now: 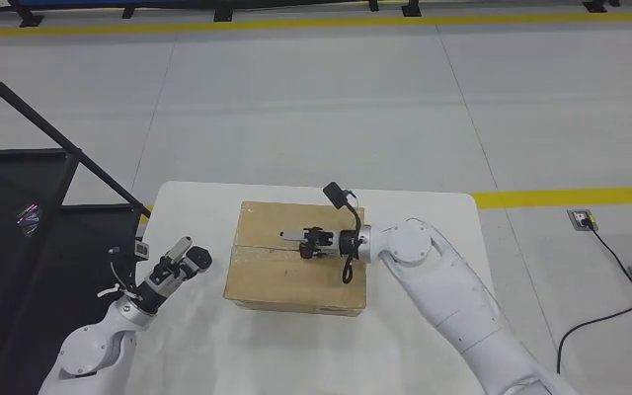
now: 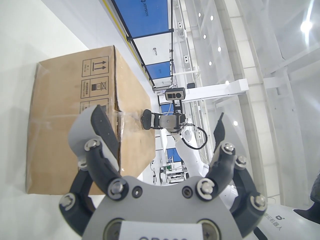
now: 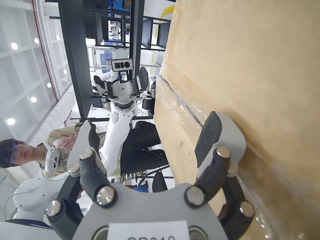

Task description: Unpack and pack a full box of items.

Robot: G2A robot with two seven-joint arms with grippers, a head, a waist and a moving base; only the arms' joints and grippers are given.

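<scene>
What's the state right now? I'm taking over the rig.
Left end effector: open, empty, beside the box on the robot's left.
Right end effector: open, empty, over the box top, one finger at the taped seam.
Box: mid-table, flaps shut, tape intact.
Done: nothing visible, nothing unpacked.
Left: break the tape, open the flaps, unpack, repack.
</scene>
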